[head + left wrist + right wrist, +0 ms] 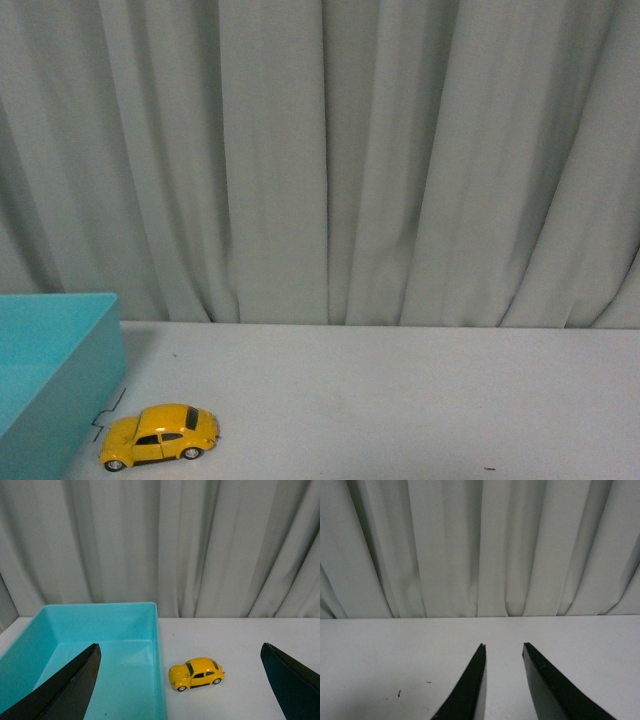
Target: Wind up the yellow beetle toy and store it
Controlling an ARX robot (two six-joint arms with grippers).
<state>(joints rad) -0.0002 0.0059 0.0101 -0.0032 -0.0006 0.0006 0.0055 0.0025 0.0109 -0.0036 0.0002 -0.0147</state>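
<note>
While neither arm has hold of anything, we're at the opening step: the reach for the yellow beetle toy, which sits on its wheels on the desk, just beside the outer wall of the teal bin on the robot's left, not touching it. The left gripper hangs above, jaws spread wide and empty; the right gripper shows only a narrow gap, empty too. Next, I'd say, the left arm drops and pinches the car across its flanks, likely with a wrist turn first. Its long axis runs side to side across the desk, nose apparently toward the bin, flank facing the robot.
</note>
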